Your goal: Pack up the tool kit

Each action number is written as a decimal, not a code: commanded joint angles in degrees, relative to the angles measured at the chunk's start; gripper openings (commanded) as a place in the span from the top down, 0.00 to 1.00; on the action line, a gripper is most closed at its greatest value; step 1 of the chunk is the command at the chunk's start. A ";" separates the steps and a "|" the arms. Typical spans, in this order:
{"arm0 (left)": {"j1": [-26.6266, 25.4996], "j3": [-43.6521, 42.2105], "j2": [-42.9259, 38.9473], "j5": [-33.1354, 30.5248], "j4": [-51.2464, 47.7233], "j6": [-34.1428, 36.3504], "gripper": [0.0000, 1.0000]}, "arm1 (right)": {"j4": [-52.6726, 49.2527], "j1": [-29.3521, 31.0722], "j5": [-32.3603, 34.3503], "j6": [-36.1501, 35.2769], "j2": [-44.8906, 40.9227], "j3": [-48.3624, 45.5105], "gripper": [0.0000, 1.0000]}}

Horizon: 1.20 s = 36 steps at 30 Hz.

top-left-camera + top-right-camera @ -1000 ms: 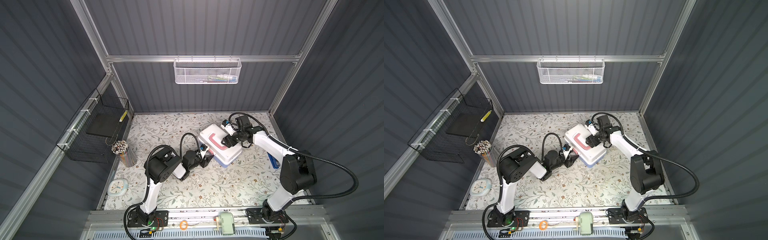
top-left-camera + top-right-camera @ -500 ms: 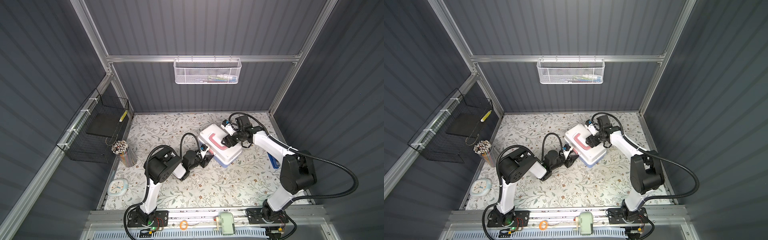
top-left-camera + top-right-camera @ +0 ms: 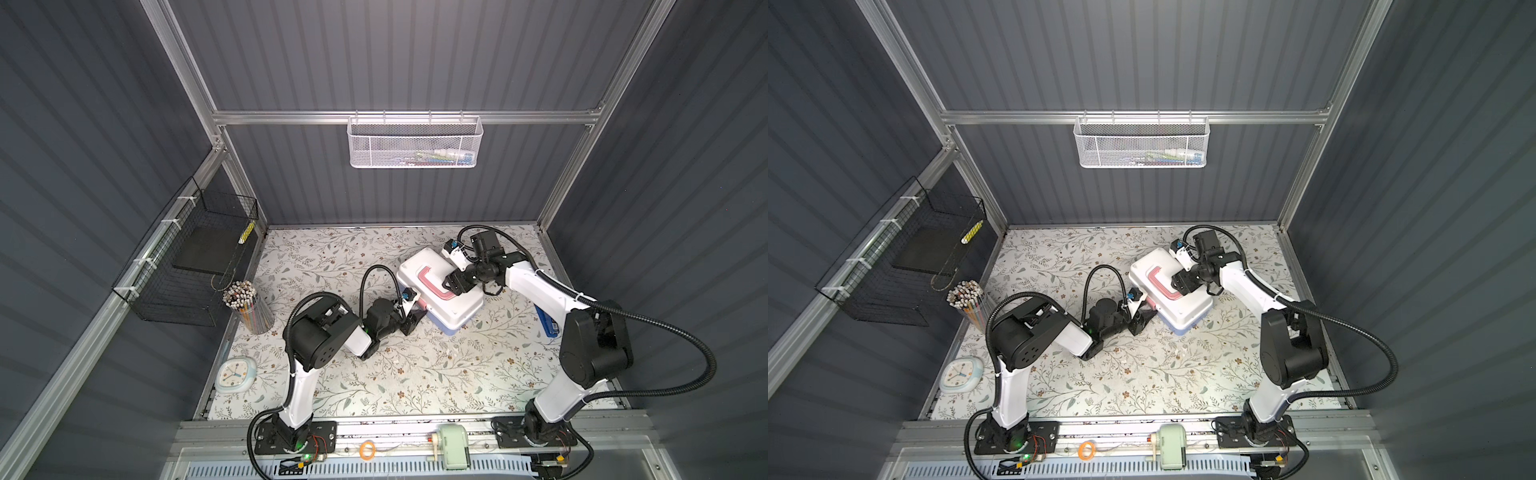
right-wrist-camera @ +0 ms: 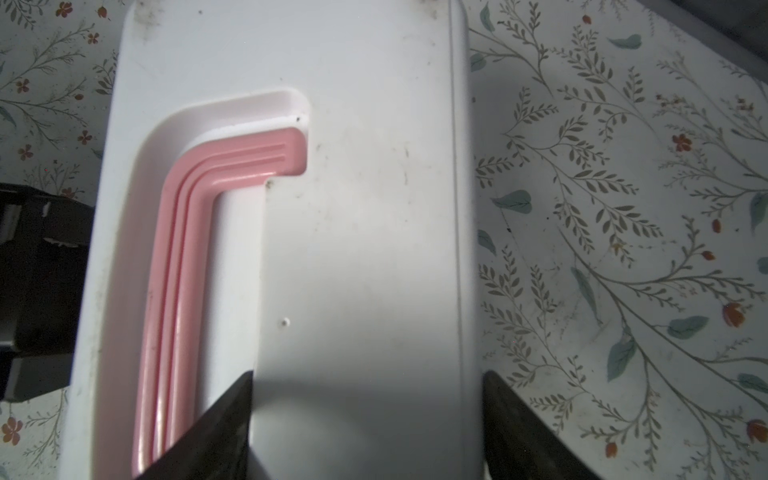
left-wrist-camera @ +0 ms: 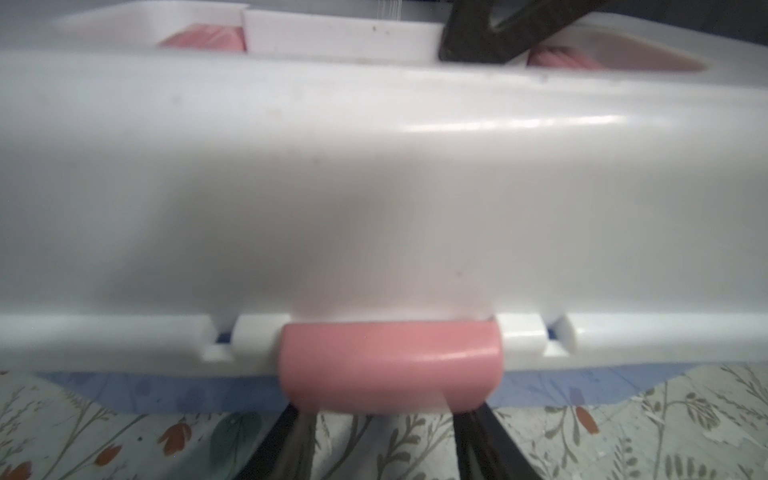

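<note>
The tool kit (image 3: 457,309) sits shut on the tabletop (image 3: 374,374), its contents hidden. At its pink latch (image 5: 390,365) the left gripper (image 5: 380,415) stands part open, with its tips lost beneath the latch. Any hold cannot be told. Over its lid (image 4: 353,208) the right gripper (image 4: 368,374) spreads wide, one finger covering the end of the pink handle (image 4: 174,257).

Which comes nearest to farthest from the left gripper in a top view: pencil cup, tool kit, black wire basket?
1. tool kit, right at the left gripper.
2. pencil cup, by the left wall.
3. black wire basket, up on that wall.
</note>
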 commanded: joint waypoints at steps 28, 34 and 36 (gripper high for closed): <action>-0.95 9.84 -13.58 0.40 -24.99 4.41 0.72 | -12.71 2.68 -1.82 4.53 8.77 -5.36 0.42; -1.33 12.29 -14.85 -0.18 -30.98 5.53 0.72 | -13.02 3.12 -1.51 4.44 9.30 -5.36 0.42; -1.32 12.58 -15.24 -0.35 -31.78 5.65 0.73 | -12.76 3.15 -1.67 4.53 9.16 -5.40 0.42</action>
